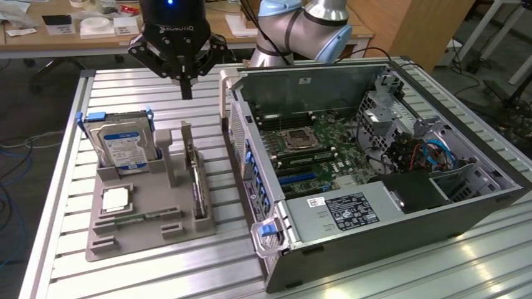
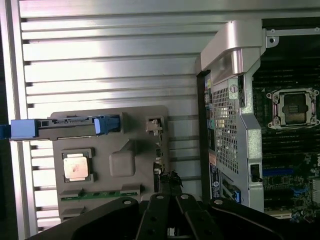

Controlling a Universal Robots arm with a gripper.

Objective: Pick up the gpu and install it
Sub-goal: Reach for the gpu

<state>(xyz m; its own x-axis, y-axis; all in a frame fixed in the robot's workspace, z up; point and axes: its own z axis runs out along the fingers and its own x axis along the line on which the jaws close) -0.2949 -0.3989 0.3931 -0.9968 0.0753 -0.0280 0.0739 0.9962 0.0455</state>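
Slatted aluminium table (image 1: 124, 81): thin dark gpu card (image 1: 196, 180) w/ silvery bracket stands on edge at grey tray (image 1: 149, 212) side toward the exterior view's right. Black claw (image 1: 186, 92) hangs above, just beyond its far end, fingers together, empty.

Stands upright on its long edge: thin, flat, dark gpu (image 1: 196, 180), slotted in grey tray beside open computer case.
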